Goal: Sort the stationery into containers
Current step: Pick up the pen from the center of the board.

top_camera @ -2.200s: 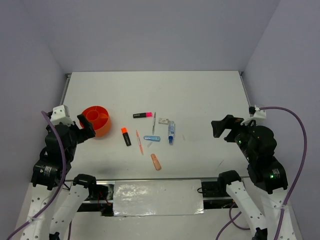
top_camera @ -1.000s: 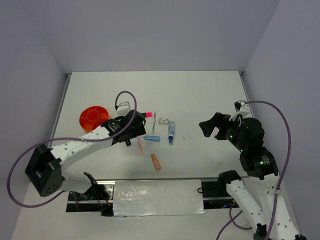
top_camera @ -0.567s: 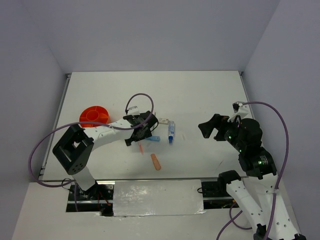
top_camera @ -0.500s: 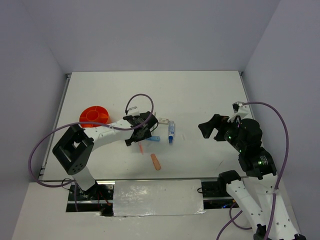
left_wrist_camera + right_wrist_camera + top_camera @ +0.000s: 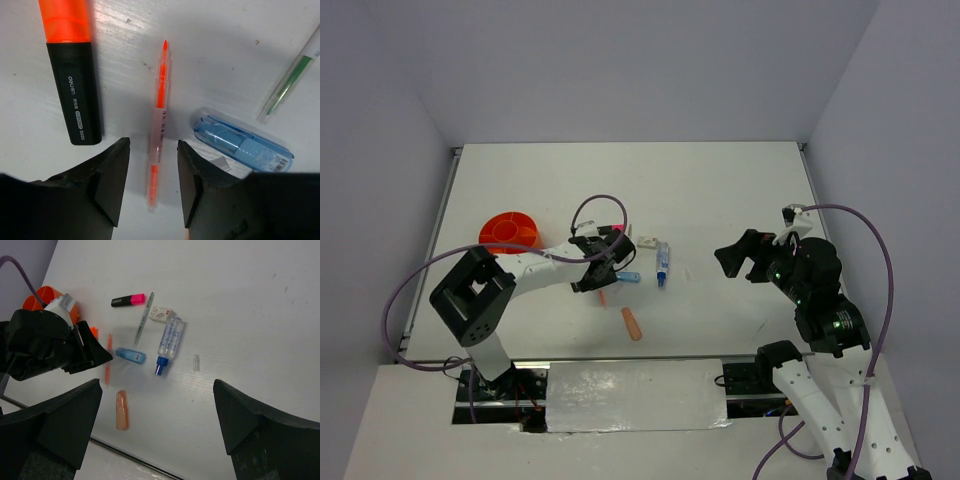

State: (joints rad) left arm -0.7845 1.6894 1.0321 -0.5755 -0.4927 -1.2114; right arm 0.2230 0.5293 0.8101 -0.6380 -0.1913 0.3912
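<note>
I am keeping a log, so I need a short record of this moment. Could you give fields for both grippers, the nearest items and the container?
left gripper: open, one finger on each side of the thin orange pen
right gripper: open, holds nothing
beside pen: orange-capped highlighter, blue item
orange tub: left of the items

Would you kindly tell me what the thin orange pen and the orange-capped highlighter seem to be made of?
Thin orange pen: likely clear glossy plastic; its orange core shows through. Orange-capped highlighter: probably matte black plastic, white printed lettering, with a translucent-looking cap.
</note>
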